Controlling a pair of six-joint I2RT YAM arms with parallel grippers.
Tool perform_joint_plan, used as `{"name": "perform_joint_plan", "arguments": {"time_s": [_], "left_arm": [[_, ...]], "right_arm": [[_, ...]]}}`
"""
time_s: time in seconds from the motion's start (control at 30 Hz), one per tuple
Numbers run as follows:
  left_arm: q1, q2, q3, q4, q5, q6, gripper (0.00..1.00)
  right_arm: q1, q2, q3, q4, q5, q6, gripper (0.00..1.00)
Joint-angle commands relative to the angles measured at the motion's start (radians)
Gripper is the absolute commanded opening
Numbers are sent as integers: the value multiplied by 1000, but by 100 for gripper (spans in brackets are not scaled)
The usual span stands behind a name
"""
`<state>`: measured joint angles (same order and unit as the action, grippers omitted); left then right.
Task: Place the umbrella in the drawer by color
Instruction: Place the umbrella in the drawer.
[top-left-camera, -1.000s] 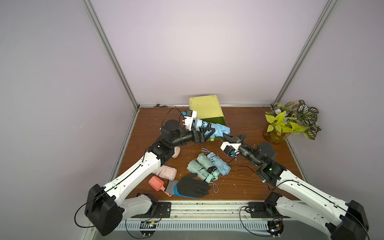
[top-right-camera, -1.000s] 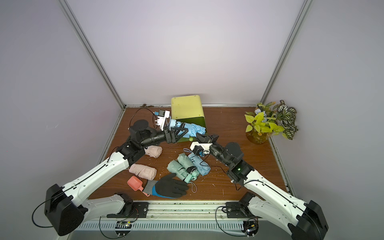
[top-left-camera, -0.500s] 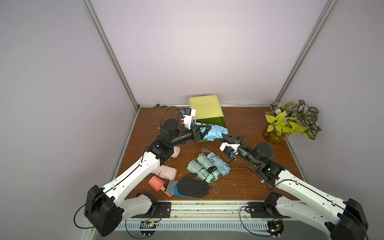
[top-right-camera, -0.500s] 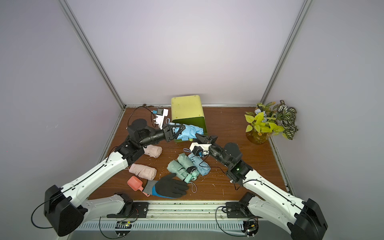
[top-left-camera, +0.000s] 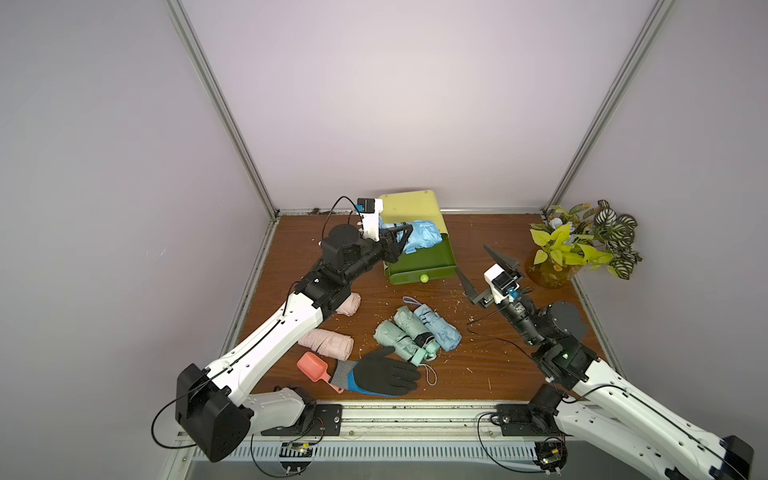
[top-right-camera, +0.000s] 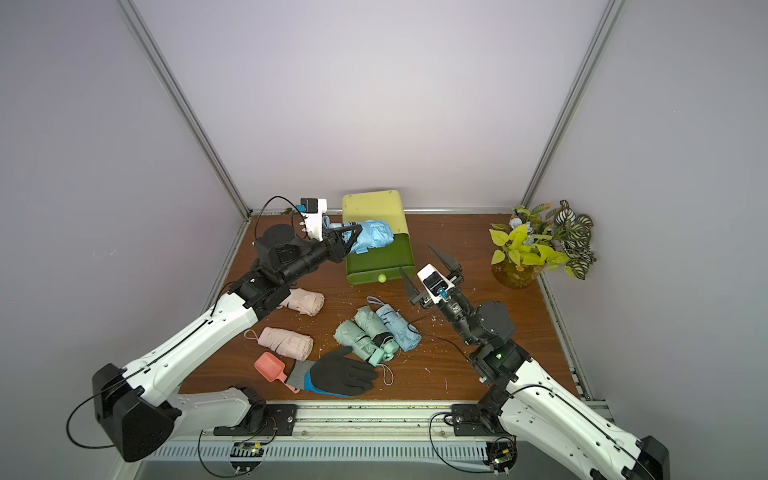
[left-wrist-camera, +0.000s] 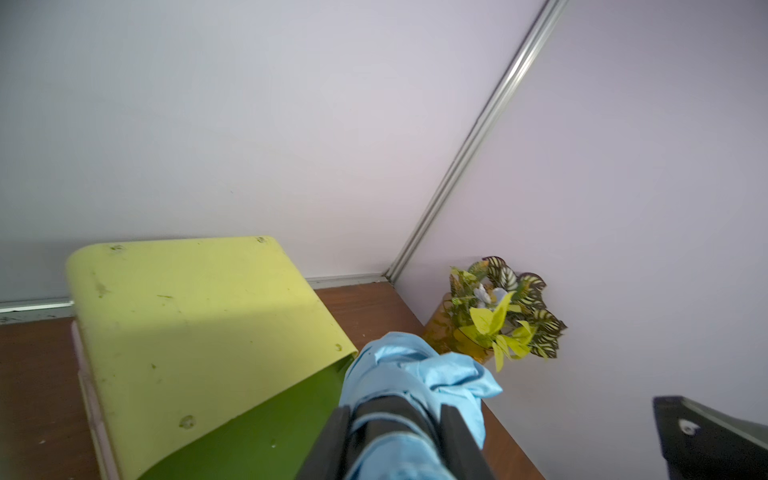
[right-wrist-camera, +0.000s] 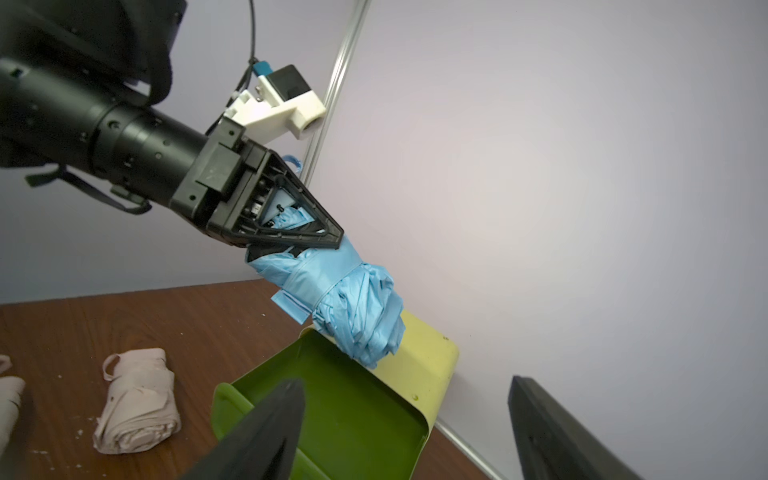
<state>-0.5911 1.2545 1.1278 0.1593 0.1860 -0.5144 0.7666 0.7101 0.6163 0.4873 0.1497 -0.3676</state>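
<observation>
My left gripper (top-left-camera: 401, 243) (top-right-camera: 351, 241) (left-wrist-camera: 395, 411) (right-wrist-camera: 328, 241) is shut on a folded light blue umbrella (top-left-camera: 422, 235) (top-right-camera: 374, 235) (left-wrist-camera: 415, 374) (right-wrist-camera: 357, 307). It holds the umbrella in the air over the back of the open green drawer (top-left-camera: 403, 276) (top-right-camera: 365, 276) (left-wrist-camera: 257, 436) (right-wrist-camera: 345, 407). The drawer is pulled out of a yellow cabinet (top-left-camera: 409, 208). To the right of the drawer front, my right gripper (top-left-camera: 471, 257) (top-right-camera: 414, 257) (right-wrist-camera: 403, 382) stands wide open with nothing in it, pointing at the drawer.
On the table lie a second blue umbrella (top-left-camera: 438, 332), two mint umbrellas (top-left-camera: 399, 338) and two pink umbrellas (top-left-camera: 326, 343). A black and blue glove (top-left-camera: 386, 376) and a pink scoop (top-left-camera: 311, 365) lie near the front edge. A potted plant (top-left-camera: 582, 245) stands at the back right.
The left gripper shut on the blue umbrella and carried it back over the drawer. The right gripper opened, let go of the umbrella and drew back to the right.
</observation>
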Motion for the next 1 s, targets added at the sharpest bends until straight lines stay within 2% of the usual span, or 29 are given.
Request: {"name": "perform_joint_plan", "arguments": {"time_s": [0.0, 0.1, 0.23, 0.4, 0.47, 0.57, 0.7, 0.87, 0.97], "left_arm": [[-8, 31, 23, 35, -40, 27, 0], [-8, 54, -16, 72, -13, 2, 1], [-7, 111, -21, 100, -7, -5, 1], [-8, 201, 1, 151, 66, -54, 1], [-7, 225, 3, 172, 95, -75, 5], [-7, 251, 10, 174, 127, -85, 19], [-8, 273, 12, 163, 129, -101, 60], [-7, 274, 87, 25, 41, -35, 100], [-7, 261, 144, -57, -49, 17, 100]], "right_arm": [[4, -20, 69, -125, 185, 206, 85], [5, -20, 108, -204, 225, 272, 85], [4, 9, 129, -236, 175, 357, 85], [4, 59, 135, -247, 121, 384, 86], [5, 67, 134, -250, 125, 386, 87], [4, 75, 131, -253, 129, 389, 87], [4, 81, 135, -263, 132, 391, 87], [5, 87, 153, -296, 132, 397, 88], [4, 96, 168, -330, 136, 404, 89]]}}
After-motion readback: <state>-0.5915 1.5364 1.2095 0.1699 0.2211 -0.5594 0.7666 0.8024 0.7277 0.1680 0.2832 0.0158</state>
